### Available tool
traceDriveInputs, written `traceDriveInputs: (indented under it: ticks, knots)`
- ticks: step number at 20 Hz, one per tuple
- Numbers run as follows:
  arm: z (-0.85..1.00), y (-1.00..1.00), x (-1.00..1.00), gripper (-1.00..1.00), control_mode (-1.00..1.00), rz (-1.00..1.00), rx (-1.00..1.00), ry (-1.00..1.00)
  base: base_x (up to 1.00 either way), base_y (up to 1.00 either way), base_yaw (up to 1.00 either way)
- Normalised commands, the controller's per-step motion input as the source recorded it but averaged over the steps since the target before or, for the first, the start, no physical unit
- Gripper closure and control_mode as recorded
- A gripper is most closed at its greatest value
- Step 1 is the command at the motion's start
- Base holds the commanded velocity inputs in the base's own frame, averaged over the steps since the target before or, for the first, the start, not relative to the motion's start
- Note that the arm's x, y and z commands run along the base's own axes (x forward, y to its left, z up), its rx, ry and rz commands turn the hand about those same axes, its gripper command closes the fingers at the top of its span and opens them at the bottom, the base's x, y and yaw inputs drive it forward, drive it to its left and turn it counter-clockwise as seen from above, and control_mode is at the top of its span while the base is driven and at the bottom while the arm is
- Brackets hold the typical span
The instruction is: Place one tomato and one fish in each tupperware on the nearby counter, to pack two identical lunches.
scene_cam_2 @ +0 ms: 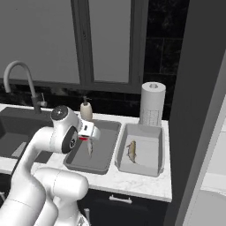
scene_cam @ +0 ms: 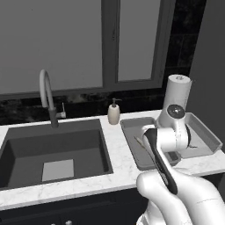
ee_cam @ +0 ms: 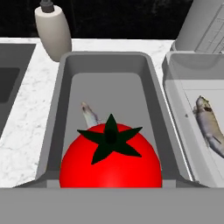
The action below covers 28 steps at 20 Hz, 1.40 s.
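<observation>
Risk first: the tomato [ee_cam: 110, 162] hung over the near end of the dark tray [ee_cam: 65, 70], close to its front wall rather than over the middle. Had I let go there, I judged it could strike the sloped wall and roll out onto the surface [ee_cam: 22, 118], round as it is. It could also drop on the fish [ee_cam: 89, 114] lying on the tray floor just beyond it and knock it askew. The light tray [ee_cam: 175, 83] sat just beside the dark one with its own fish [ee_cam: 209, 127] and no tomato, so a bounce that way would have muddled the count.

My fingers [scene_cam_2: 84, 137] stood fairly wide and were clamped on the tomato. Their tips showed on either side of it in the hand camera, and red showed at them from the right base view.
</observation>
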Motion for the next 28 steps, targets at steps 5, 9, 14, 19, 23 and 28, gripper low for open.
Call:
traceDriveInputs:
  ticks: [5,9,14,19,23,28]
  knots:
    - [-0.13,-0.04,0.59,1.0,-1.0,0.0,0.0,0.02,0.0,0.0,0.0]
    - [-0.07,-0.05,0.49,1.0,-1.0,0.0,0.01,0.11,0.0,0.0,0.0]
    - [-0.05,-0.11,0.32,1.0,-1.0,0.0,0.06,0.19,0.0,0.0,0.0]
    - [-0.4,-0.08,0.2,1.0,-1.0,0.0,0.04,0.07,0.0,0.0,0.0]
    - [-0.52,-0.02,0.25,1.0,-1.0,0.0,0.0,0.01,0.0,0.0,0.0]
    - [-0.48,0.01,0.33,1.0,-1.0,0.0,0.0,0.03,0.0,0.0,0.0]
